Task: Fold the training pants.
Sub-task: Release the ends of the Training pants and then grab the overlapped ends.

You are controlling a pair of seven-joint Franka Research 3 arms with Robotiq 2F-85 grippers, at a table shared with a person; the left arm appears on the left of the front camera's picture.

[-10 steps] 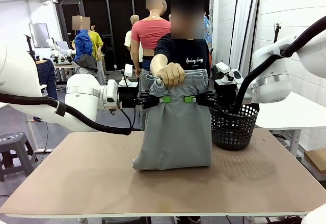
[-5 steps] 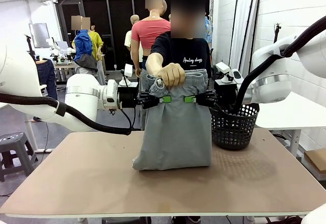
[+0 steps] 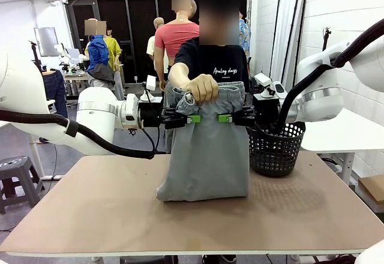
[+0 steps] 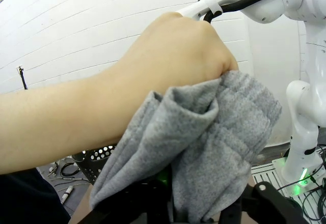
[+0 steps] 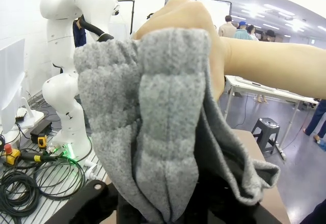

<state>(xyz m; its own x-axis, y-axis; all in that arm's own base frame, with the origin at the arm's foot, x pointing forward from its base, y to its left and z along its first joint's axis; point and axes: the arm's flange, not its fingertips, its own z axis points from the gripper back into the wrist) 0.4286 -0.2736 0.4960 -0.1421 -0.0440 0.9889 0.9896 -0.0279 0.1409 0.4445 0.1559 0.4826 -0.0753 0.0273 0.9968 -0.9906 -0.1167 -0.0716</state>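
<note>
Table (image 3: 90, 210): tan top; the pants' lower end rests on it near the middle.
Pants (image 3: 209, 156): grey, hanging upright from the waistband, bottom bunched on the table.
Left gripper (image 3: 189, 119): at the pants' left edge just below the waistband. Its wrist view shows cloth between the fingers; whether it clamps or stands loose, I cannot tell.
Right gripper (image 3: 228, 119): same height, right edge, cloth between its fingers. Grip likewise unclear.
Hand (image 3: 201, 87): a fist bunching the waistband, above and between the grippers.
Basket (image 3: 276, 150): black mesh, just right of the pants.
Person (image 3: 216, 66): black shirt, far side, arm stretched forward.
</note>
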